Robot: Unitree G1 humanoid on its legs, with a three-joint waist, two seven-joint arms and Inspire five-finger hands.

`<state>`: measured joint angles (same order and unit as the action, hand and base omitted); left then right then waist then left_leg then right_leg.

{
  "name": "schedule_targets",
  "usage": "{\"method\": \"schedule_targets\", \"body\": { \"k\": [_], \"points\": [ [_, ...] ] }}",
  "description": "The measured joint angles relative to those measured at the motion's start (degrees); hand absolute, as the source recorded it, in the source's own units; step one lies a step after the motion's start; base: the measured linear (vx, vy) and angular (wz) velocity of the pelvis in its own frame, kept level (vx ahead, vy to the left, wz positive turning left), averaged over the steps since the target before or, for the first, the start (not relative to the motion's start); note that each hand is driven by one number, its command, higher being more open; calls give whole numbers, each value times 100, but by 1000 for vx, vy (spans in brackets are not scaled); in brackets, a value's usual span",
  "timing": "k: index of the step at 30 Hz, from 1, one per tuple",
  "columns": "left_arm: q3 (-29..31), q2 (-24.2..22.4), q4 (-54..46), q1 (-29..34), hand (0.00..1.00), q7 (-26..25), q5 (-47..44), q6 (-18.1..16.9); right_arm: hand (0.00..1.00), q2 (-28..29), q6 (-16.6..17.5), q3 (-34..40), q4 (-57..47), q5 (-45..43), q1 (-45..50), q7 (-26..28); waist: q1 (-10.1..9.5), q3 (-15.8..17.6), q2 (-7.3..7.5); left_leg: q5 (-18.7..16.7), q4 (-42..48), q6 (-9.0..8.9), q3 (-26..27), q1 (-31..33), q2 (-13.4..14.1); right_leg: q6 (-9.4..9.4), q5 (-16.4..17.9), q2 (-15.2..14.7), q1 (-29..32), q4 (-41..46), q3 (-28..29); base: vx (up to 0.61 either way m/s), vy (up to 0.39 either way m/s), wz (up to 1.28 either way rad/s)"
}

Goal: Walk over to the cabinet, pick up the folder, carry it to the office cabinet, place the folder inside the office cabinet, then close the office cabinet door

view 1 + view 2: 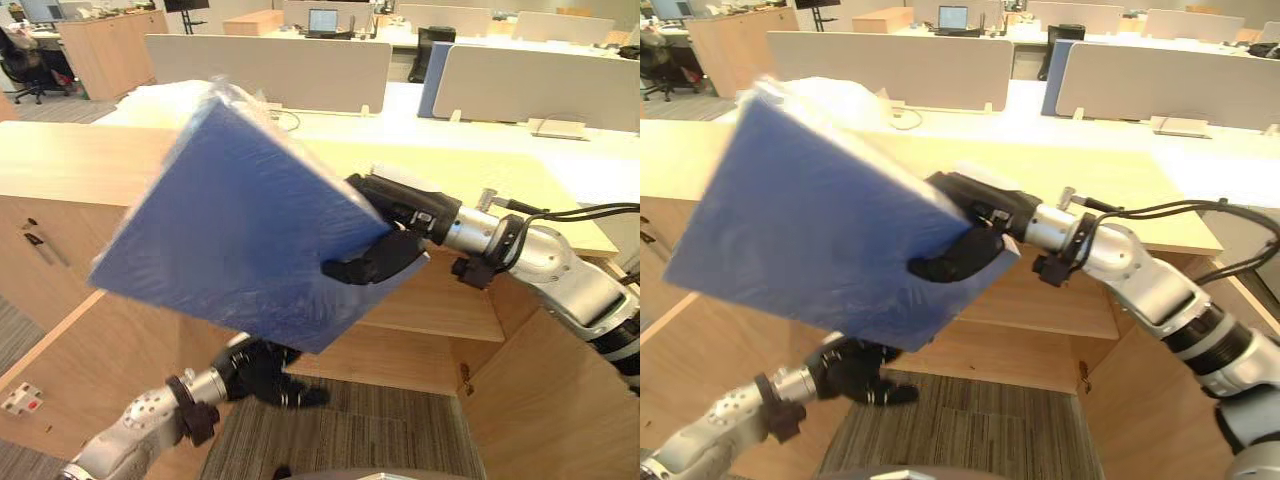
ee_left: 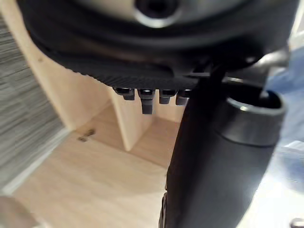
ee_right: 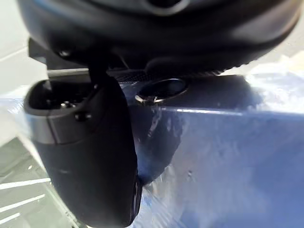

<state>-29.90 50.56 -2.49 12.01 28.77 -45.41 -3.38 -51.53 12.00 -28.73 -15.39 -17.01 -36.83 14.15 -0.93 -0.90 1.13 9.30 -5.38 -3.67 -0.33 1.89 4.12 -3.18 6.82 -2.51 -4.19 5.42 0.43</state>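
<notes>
Folder: blue folder point(image 1: 240, 230), tilted and held in the air, in front of the office cabinet's top and above its open compartment.
Right hand: right hand point(image 1: 395, 235) grips the folder's right edge, thumb across the blue face and fingers behind it.
Left hand: left hand point(image 1: 262, 370) sits low beneath the folder, fingers loose, holding nothing.
Office cabinet: office cabinet point(image 1: 70, 165) is light wood, with its door point(image 1: 545, 400) swung open and a shelf point(image 1: 440, 312) inside.

Folder point(image 1: 235, 225) up in front of the office cabinet point(image 1: 450, 310); my right hand point(image 1: 385, 252) on its 4 o'clock edge. My left hand point(image 1: 262, 372) at 6 o'clock, under the folder.
</notes>
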Motion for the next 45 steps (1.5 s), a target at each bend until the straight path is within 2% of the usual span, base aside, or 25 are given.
{"method": "schedule_targets", "body": {
  "k": [2,3,6,9,12,14,17,22,25,27,29,31,32,34,35,37,40,42,45],
  "points": [
    [-153,-214,308,7,100,154,292,18,0,322,237,198,-46,530,9,-292,5,2,-3,0,-1,0,2,-5,2,0,0,1,5,15,4,-37,3,-2],
    [-170,-468,638,10,100,228,495,17,0,546,355,332,-100,828,51,-525,5,4,-6,-1,-2,-1,1,-7,6,0,1,4,11,19,4,-66,5,0],
    [-152,-999,1531,8,100,138,991,-10,0,830,650,368,-253,1338,355,-881,-19,-4,-6,-59,-3,-39,-2,13,35,7,5,13,33,13,23,-50,6,-1],
    [-124,-1317,2571,14,100,-125,1746,-28,0,864,797,-149,-197,2084,919,-976,-62,-41,63,-48,-2,-52,34,27,90,45,-26,40,48,-37,77,-27,1,-9],
    [-83,-1533,3305,16,100,-370,2442,-23,0,863,649,-955,523,2661,1232,-739,-93,-6,140,-27,-2,-42,111,31,149,63,-64,86,78,-57,133,-13,-24,-12],
    [18,-1707,3568,20,100,-440,2702,-28,0,862,461,-1148,1040,2913,1414,-540,-154,21,171,-19,-2,-38,116,47,153,63,-78,95,101,-58,148,-12,-12,-6],
    [432,-2193,4162,28,100,-586,2923,-43,0,856,223,-1186,1724,3065,1609,-379,-182,105,85,-18,-1,-38,118,48,154,59,-81,91,101,-59,150,0,0,0],
    [1079,-2764,4953,-28,100,-744,3278,-223,0,922,151,-1276,2831,3141,1634,-310,-163,233,-102,-37,0,-62,118,-15,157,61,-77,105,17,-100,144,0,0,0],
    [1510,-3045,5372,-115,100,-891,3642,-284,0,1238,12,-1249,3580,3501,1634,-283,-148,280,-164,-51,0,-75,121,-34,158,70,-68,105,-9,-119,146,0,0,0],
    [1884,-3274,5608,-192,100,-1033,3923,-286,0,1702,-82,-896,4353,3469,1698,-245,-141,337,-224,-67,0,-79,123,-34,158,73,-58,105,-10,-120,147,0,0,0],
    [2201,-3470,5816,-282,100,-1190,4157,-277,0,2327,-302,-83,5177,3095,1763,-230,-135,412,-304,-76,0,-78,127,-35,153,69,-53,99,-11,-122,148,0,0,0],
    [2604,-3713,6020,-401,100,-1449,4445,-238,0,3138,-709,1357,6118,2060,1766,-519,-135,508,-417,-86,2,-75,127,-32,138,64,-49,88,-15,-123,145,0,0,0],
    [2694,-3758,6025,-405,100,-1541,4520,-210,0,3269,-779,1633,6258,1680,1766,-671,-140,520,-436,-90,2,-77,126,-32,135,63,-48,88,-20,-126,142,0,0,0],
    [2955,-3867,6063,-405,100,-1856,4613,-115,0,3623,-912,2447,6744,-437,1716,-1165,-155,556,-470,-111,3,-89,106,-52,118,61,-42,88,-75,-163,114,40,-5,5],
    [3031,-3885,6109,-409,100,-1906,4613,-98,0,3696,-913,2590,6828,-911,1696,-1276,-160,558,-474,-117,3,-96,103,-62,114,60,-42,88,-91,-173,109,44,-7,2],
    [3265,-3937,6204,-431,100,-2067,4613,9,0,3855,-916,2851,6914,-2550,1580,-1628,-127,574,-493,-125,4,-100,105,-68,110,60,-38,81,-98,-179,106,18,-2,0],
    [3387,-3967,6247,-429,100,-2250,4623,44,0,3877,-882,2925,6913,-3664,1421,-1695,-124,593,-518,-125,4,-100,99,-70,108,58,-37,81,-107,-177,98,0,0,0],
    [3499,-3998,6247,-427,100,-2295,4706,58,0,3942,-812,2939,6922,-4204,1180,-1697,-126,633,-563,-123,3,-98,91,-74,108,58,-37,63,-106,-170,91,-23,10,1],
    [3505,-4028,6234,-444,100,-2380,4804,57,0,3954,-762,2869,7179,-4259,688,-1701,-142,693,-631,-110,2,-80,84,-74,99,56,-38,55,-100,-159,84,-53,15,2]
  ]
}}
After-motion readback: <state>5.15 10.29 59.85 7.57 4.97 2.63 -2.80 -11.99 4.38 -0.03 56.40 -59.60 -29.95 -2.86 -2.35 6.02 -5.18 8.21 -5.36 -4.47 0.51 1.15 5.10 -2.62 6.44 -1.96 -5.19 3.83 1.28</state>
